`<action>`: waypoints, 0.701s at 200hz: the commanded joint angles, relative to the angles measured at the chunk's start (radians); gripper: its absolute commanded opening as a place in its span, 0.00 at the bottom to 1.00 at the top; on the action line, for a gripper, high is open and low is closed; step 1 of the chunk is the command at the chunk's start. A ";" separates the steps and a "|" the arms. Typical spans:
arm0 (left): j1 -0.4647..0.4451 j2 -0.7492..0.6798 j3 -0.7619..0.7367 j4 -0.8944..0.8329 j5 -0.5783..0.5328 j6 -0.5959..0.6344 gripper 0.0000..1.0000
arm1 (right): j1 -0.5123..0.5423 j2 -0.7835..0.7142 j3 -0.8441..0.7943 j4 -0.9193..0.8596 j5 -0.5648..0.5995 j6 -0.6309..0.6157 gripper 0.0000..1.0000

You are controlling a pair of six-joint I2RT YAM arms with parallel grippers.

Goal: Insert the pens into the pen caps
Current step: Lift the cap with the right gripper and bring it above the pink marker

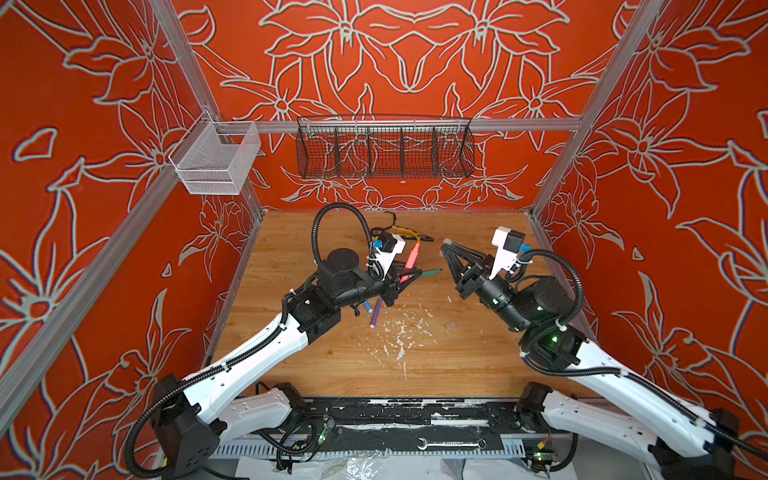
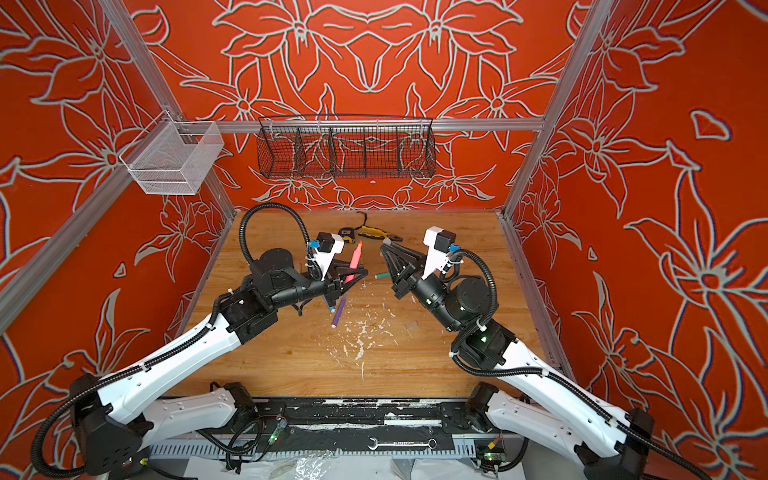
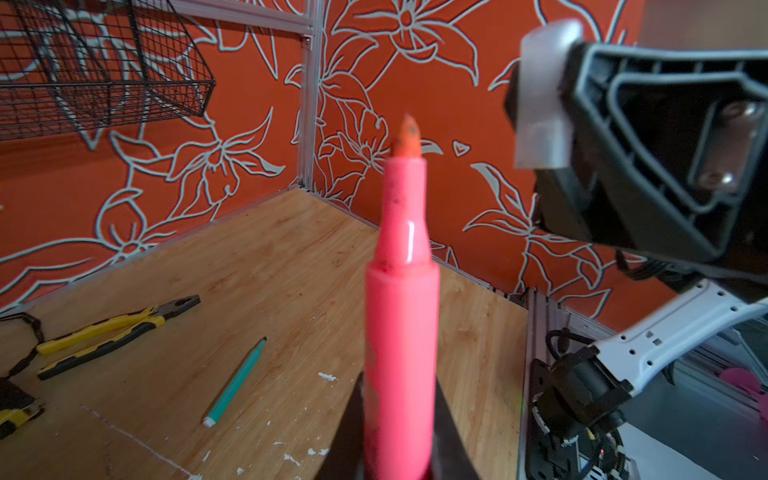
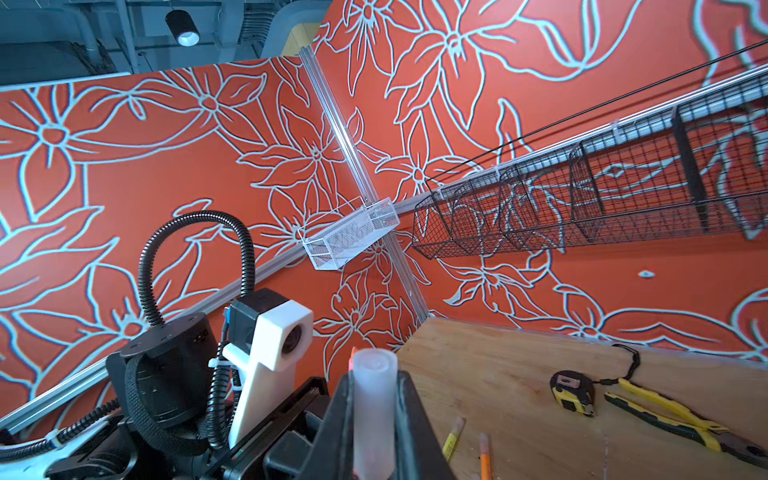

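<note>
Clearly, the left gripper (image 2: 351, 277) is clamped on the lower barrel of the pink-red pen (image 3: 401, 324). Its fingers (image 3: 451, 449) are nearly together, and the pen's uncapped, orange-looking tip points up toward the far wall. The right gripper (image 1: 448, 248) stands just to the right of it, raised off the wooden table (image 1: 457, 357). Its jaws are pressed tight on a clear pen cap (image 4: 374, 399) that stands up between them. In both top views the cap is only a pale speck at the fingertips, so it is probably that same cap. Pen and cap are near each other but apart.

The green pen (image 1: 430, 272) lies flat on the table between the two grippers. The purple pen (image 1: 376, 313) lies on the near side of the left gripper, with the blue pen (image 1: 368, 307) just beside it, partly hidden under the arm. A yellow pen (image 4: 453, 438) and an orange pen (image 4: 484, 455) also lie on the table. Toward the far edge lie the yellow-and-black pliers (image 3: 112, 328) and a tape measure (image 4: 571, 392).
</note>
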 commanded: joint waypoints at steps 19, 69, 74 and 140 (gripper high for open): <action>-0.002 0.010 0.032 -0.014 0.090 0.017 0.00 | 0.004 0.055 -0.005 0.155 -0.082 0.062 0.00; -0.005 0.015 0.038 -0.025 0.091 0.028 0.00 | 0.005 0.082 -0.047 0.276 -0.089 0.084 0.00; -0.005 0.015 0.039 -0.027 0.094 0.029 0.00 | 0.005 0.082 -0.052 0.283 -0.084 0.085 0.00; -0.008 0.017 0.045 -0.038 0.108 0.034 0.00 | 0.004 0.105 -0.073 0.368 -0.105 0.097 0.00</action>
